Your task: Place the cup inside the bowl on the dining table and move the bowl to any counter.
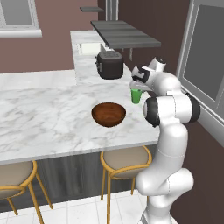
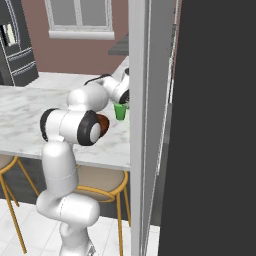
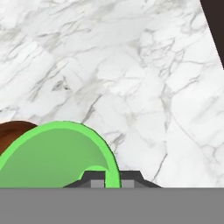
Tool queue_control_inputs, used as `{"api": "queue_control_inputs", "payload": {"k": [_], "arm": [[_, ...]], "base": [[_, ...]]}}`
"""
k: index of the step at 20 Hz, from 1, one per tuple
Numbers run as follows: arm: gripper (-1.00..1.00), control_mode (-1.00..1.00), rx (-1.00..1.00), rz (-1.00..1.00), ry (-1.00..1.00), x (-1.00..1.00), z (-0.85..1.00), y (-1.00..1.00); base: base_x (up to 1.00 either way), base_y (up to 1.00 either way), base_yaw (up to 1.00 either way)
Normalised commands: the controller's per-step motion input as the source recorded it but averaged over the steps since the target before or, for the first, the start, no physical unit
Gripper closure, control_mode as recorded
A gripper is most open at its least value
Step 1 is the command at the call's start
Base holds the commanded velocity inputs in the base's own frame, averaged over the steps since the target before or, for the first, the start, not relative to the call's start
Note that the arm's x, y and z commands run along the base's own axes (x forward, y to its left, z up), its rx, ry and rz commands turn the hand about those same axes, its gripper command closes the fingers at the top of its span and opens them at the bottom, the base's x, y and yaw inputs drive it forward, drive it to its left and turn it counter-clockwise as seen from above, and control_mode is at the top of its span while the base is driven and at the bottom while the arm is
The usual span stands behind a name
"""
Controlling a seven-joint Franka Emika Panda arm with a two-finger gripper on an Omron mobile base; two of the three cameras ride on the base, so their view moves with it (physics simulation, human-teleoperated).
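Note:
The green cup [image 1: 136,96] stands upright near the right end of the dining table [image 1: 43,118], right of the wooden bowl [image 1: 108,113]. My gripper [image 1: 136,89] comes down on it from above and is shut on its rim. In the hand view the cup [image 3: 57,157] sits right at my gripper [image 3: 108,180], one fingertip inside the rim and one outside, with the bowl's edge [image 3: 13,131] at the left. From the right base view the cup [image 2: 120,111] shows beside my gripper [image 2: 121,104], and my arm hides most of the bowl [image 2: 103,125]. Whether the cup rests on the marble or hangs just above it I cannot tell.
A marble top [image 1: 85,65], seemingly a counter, runs back from the table's far side, carrying a dark toaster [image 1: 109,64] under a grey shelf [image 1: 124,35]. Gold-legged stools [image 1: 124,159] stand under the near edge. A white frame [image 2: 137,125] and dark panel [image 2: 215,125] close in on the right.

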Motion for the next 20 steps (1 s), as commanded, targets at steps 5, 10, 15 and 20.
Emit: {"api": "queue_control_inputs", "payload": {"k": [5,10,15,20], "arm": [[1.0,-1.0,0.0,0.0,0.0,0.0,0.01,0.24],[1.0,-1.0,0.0,0.0,0.0,-0.03,0.01,0.2],[1.0,-1.0,0.0,0.0,0.0,-0.09,0.03,0.18],[1.0,-1.0,0.0,0.0,0.0,-0.14,0.02,0.24]], "base": [[0.0,0.0,0.0],[0.0,0.0,0.0],[0.0,0.0,0.0],[0.0,0.0,0.0]]}}
